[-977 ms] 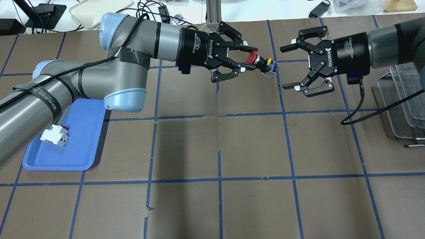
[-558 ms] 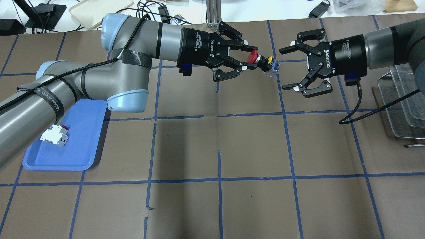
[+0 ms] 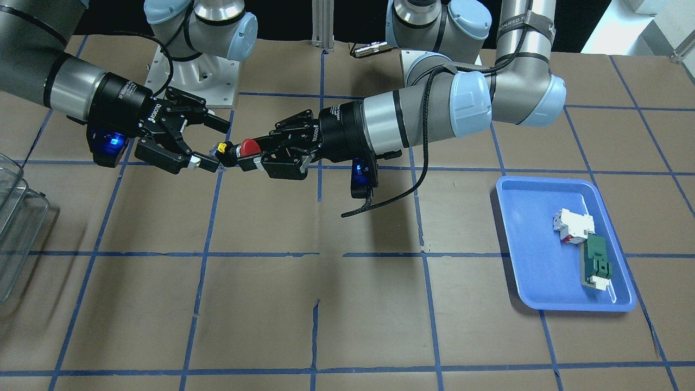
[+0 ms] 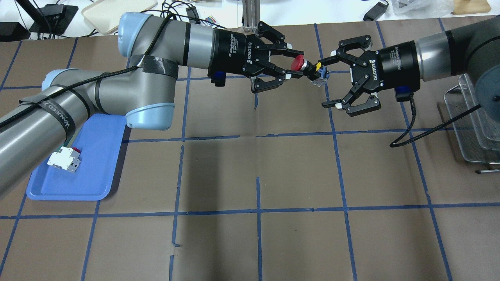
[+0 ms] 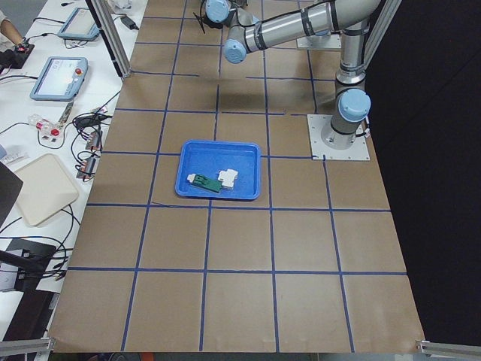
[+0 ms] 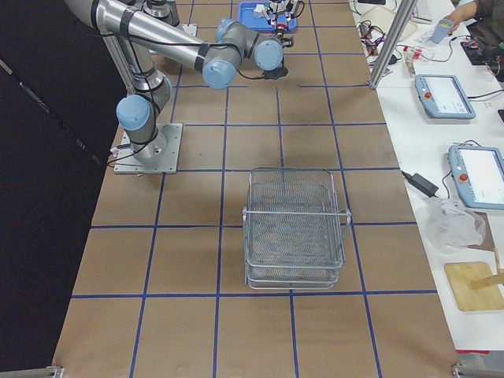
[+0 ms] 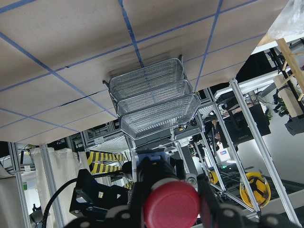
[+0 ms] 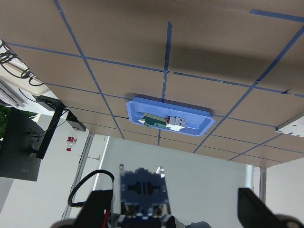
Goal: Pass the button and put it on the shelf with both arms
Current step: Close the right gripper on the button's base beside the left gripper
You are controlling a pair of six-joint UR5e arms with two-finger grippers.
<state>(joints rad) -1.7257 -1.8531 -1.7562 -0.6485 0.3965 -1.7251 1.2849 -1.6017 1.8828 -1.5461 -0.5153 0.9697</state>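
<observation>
My left gripper (image 4: 292, 67) is shut on the button (image 4: 300, 63), gripping it near its red cap, and holds it level above the table. The button's yellow mark and greyish-blue base (image 4: 321, 74) point toward my right gripper (image 4: 323, 84). That gripper is open, with one finger above the base and the other well below it. In the front-facing view the button (image 3: 248, 147) sits between my left gripper (image 3: 255, 156) and my right gripper (image 3: 214, 145). The red cap (image 7: 171, 209) shows at the bottom of the left wrist view and the base (image 8: 140, 189) at the bottom of the right wrist view. The wire shelf (image 4: 474, 121) stands at the right table edge.
A blue tray (image 4: 84, 175) at the front left holds a white block component (image 4: 62, 160) and a green flat component (image 3: 596, 265). The tiered shelf (image 6: 295, 228) shows whole in the exterior right view. Cables and devices lie beyond the table's far edge.
My right gripper has moved left toward the button, staying open, so its fingers now flank the base. My left gripper has barely moved, still holding the button.
</observation>
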